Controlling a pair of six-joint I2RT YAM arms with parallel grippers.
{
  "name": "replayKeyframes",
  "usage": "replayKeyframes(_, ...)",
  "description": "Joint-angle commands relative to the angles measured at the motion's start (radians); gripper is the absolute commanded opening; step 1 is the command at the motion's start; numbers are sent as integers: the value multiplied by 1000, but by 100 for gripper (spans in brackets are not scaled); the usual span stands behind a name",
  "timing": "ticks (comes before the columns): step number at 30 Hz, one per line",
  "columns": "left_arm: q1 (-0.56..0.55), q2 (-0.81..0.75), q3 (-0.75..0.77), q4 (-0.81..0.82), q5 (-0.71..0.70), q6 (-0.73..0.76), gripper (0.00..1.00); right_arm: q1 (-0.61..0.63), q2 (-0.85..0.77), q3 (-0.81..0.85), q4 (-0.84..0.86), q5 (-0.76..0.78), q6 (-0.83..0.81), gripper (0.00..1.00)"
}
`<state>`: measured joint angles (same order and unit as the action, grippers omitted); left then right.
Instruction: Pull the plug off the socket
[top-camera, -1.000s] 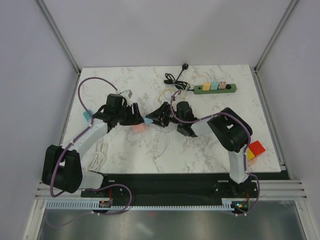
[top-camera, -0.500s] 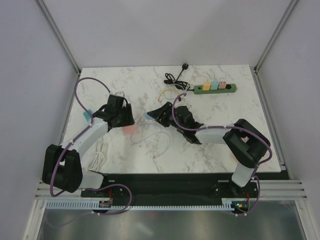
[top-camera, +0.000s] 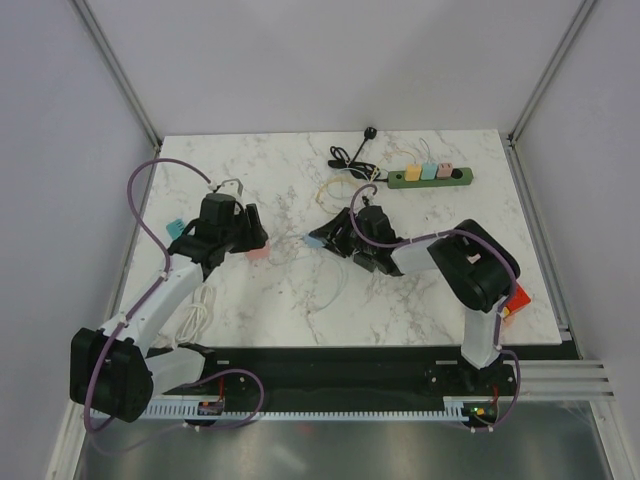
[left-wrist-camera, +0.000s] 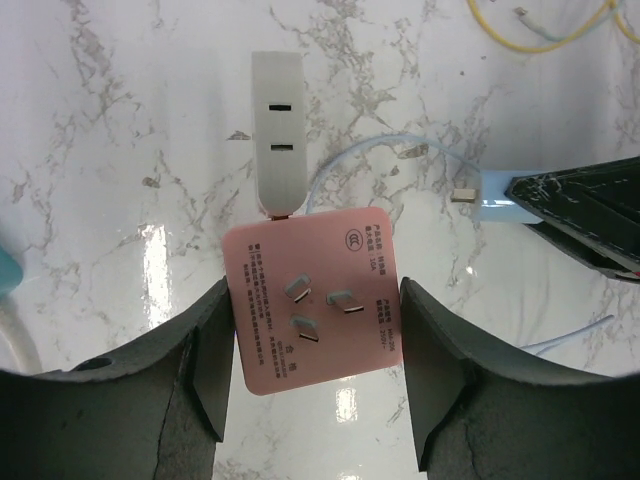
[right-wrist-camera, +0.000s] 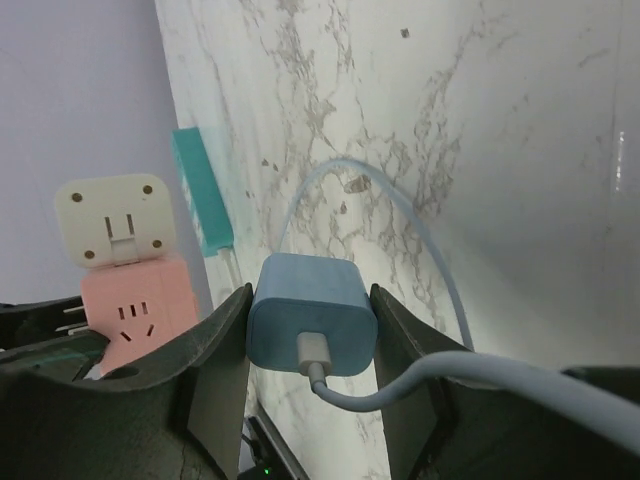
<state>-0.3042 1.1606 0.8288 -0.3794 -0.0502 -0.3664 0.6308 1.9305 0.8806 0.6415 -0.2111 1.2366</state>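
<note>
Left gripper (left-wrist-camera: 314, 345) clamped on pink socket (left-wrist-camera: 312, 290), left of centre on table (top-camera: 420, 290). Right gripper (right-wrist-camera: 312, 335) clamped on blue plug (right-wrist-camera: 310, 305), just right of socket, prongs bare, gap between. White adapter (left-wrist-camera: 277, 140) touches socket's far edge.

green power strip (top-camera: 396, 180) beside black cable (top-camera: 349, 158).

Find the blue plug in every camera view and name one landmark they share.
Top view: blue plug at the picture's centre, in the right claw.
Left wrist: blue plug on the right side, prongs pointing left.
Right wrist: blue plug in the centre, slightly low.
Shared landmark: the pink socket cube, left of the plug in all three views.
</note>
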Motion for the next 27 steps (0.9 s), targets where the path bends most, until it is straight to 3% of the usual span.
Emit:
replayKeyframes(1,-1,-12,1,99,95,57,2,-13,-25,20,-47,-134,-109,18)
replayKeyframes(7,-1,-15,1,102,108,61,2,-14,-79,51,-258,-111,-252,45)
replayKeyframes(15,-1,-7,7,103,116,57,2,-14,-122,80,-405,-74,-373,57)
replayKeyframes(23,-1,1,12,106,122,52,2,-11,-179,205,-665,15,-540,80)
replayKeyframes(27,-1,2,13,108,124,52,2,-6,-203,230,-761,59,-600,86)
